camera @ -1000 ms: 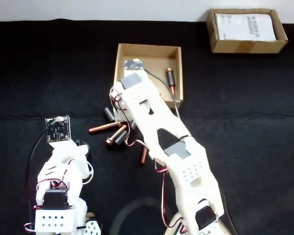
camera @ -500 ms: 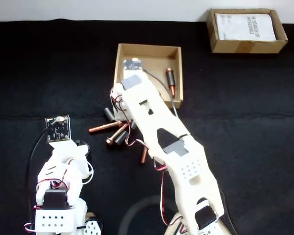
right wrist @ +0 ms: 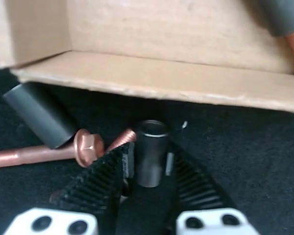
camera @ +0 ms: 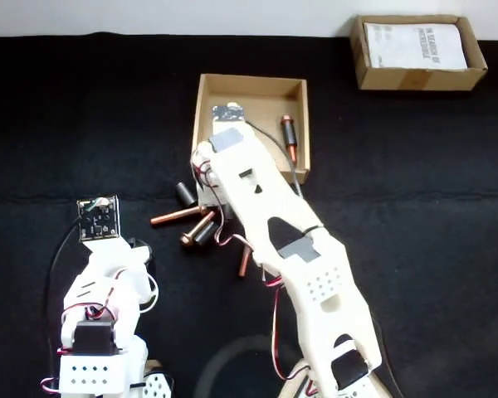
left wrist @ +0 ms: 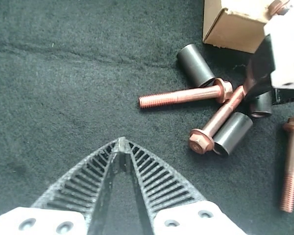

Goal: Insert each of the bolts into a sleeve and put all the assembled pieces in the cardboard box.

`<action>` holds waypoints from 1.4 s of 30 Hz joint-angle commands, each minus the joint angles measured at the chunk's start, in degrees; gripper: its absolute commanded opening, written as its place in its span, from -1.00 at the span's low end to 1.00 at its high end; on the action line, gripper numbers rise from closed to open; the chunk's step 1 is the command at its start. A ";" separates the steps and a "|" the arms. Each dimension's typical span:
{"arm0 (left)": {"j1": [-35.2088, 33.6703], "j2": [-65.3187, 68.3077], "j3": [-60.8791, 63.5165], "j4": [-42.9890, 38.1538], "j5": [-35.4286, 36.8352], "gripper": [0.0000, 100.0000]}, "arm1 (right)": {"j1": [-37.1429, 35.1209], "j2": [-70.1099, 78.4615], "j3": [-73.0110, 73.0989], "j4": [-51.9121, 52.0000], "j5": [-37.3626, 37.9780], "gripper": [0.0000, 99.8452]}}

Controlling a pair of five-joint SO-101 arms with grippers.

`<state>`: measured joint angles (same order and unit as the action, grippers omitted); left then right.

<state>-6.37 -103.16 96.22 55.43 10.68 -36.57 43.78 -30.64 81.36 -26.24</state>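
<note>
Bolts (left wrist: 181, 96), three of them, lie loose on the mat (left wrist: 63, 73) beside two free sleeves (left wrist: 198, 64). One assembled piece (camera: 290, 137) is in the box (camera: 253, 80). The right gripper (right wrist: 148, 157) is clamped on a third sleeve (right wrist: 151, 141) just outside the box wall. The left gripper (left wrist: 121, 147) is empty, fingers together.

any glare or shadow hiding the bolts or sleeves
Left wrist view: soft sheen on the bolts, nothing hidden. Right wrist view: rim glint on the held sleeve, readable. High view: even light, loose sleeve blends into the black cloth.
</note>
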 commanded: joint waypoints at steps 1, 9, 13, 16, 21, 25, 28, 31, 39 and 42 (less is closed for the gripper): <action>-0.75 -0.75 0.92 0.18 -0.18 -0.95 | 0.66 0.31 -0.13 0.40 0.35 -0.93; -0.75 -0.75 0.92 0.18 -0.18 -0.95 | 3.21 0.13 -1.01 0.57 0.35 -0.98; -0.75 -0.75 0.92 0.00 -0.18 -0.95 | 4.35 0.13 -7.96 5.32 0.44 -0.98; -0.75 -0.66 0.92 -0.18 -0.18 -0.95 | 5.14 0.13 -16.57 9.54 0.70 -0.98; -0.75 -0.48 0.92 -0.18 -0.18 -0.95 | 6.11 0.22 -31.78 18.33 0.79 -0.98; -0.75 -0.48 0.92 -0.18 0.00 -0.95 | 7.69 -0.92 -39.96 19.74 0.70 -0.98; -0.75 -0.48 0.92 -0.18 0.00 -0.95 | 8.13 -6.11 -40.92 19.74 0.79 -0.99; -0.75 -0.40 0.84 0.09 0.00 -0.95 | 7.78 -13.49 -38.29 19.74 2.55 -0.99; -0.48 -0.31 -2.33 1.32 0.00 -0.95 | 6.64 -36.44 -19.30 19.65 3.43 -0.99; 1.27 -0.22 -7.96 5.10 0.00 -0.95 | 6.64 -45.41 -10.86 19.65 3.52 -0.99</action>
<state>-6.29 -103.16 93.93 58.15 10.68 -29.54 9.41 -47.78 100.53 -23.34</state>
